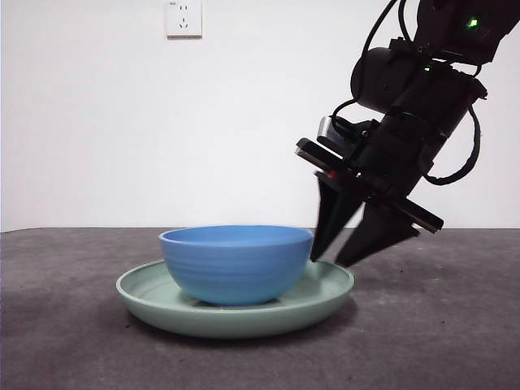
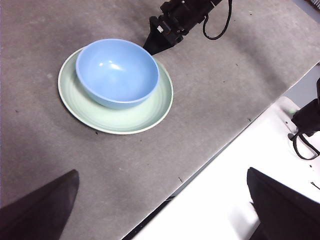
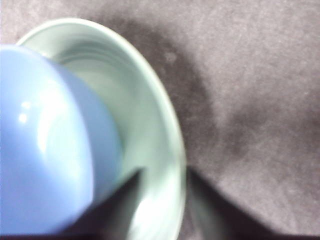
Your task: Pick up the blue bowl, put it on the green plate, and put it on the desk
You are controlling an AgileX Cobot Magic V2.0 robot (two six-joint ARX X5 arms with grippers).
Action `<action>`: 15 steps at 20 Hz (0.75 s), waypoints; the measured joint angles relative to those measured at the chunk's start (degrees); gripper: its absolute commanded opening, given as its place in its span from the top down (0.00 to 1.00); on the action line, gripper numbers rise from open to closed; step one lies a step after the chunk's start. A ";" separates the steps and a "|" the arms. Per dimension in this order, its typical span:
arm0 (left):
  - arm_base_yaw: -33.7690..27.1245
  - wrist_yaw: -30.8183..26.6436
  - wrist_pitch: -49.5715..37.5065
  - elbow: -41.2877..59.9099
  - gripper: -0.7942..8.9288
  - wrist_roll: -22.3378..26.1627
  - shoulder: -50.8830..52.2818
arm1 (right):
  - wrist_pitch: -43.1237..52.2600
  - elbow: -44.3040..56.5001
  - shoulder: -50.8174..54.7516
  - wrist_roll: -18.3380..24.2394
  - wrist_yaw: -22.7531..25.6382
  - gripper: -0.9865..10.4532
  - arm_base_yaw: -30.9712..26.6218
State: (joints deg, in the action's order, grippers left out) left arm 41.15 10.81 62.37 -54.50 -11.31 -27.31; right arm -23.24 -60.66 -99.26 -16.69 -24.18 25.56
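The blue bowl [image 1: 236,264] sits upright inside the green plate [image 1: 325,296], which rests on the desk [image 1: 455,325]. My right gripper [image 1: 329,260] comes down at a slant from the upper right to the plate's right side. It is open, one jaw over the plate's inside next to the bowl [image 3: 45,150], the other outside the plate's rim [image 3: 172,135]. The right wrist view is blurred, so I cannot tell whether a jaw touches the rim. My left gripper [image 2: 161,172] hangs open and empty, high above the desk's edge, far from the bowl [image 2: 117,70] and plate [image 2: 150,110].
The desk [image 2: 210,90] ends at an edge with a white surface [image 2: 225,200] beyond it, where a black cabled part [image 2: 305,125] sits. A white wall socket [image 1: 184,18] is on the wall behind.
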 measured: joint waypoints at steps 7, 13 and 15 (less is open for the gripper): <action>0.00 0.00 0.39 -0.02 0.34 -0.20 0.00 | -10.23 -3.61 5.01 5.70 8.13 0.63 -1.68; 0.00 0.00 0.35 0.00 0.34 -0.20 0.00 | -26.03 -4.46 20.96 11.37 10.86 0.32 -2.58; 0.00 0.00 0.31 0.00 0.34 -0.20 0.00 | -30.01 -3.21 26.62 12.55 10.95 0.32 -2.58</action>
State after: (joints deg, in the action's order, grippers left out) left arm 41.15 10.81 62.67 -54.50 -11.51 -27.31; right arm -53.25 -63.88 -72.64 -4.14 -13.23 22.98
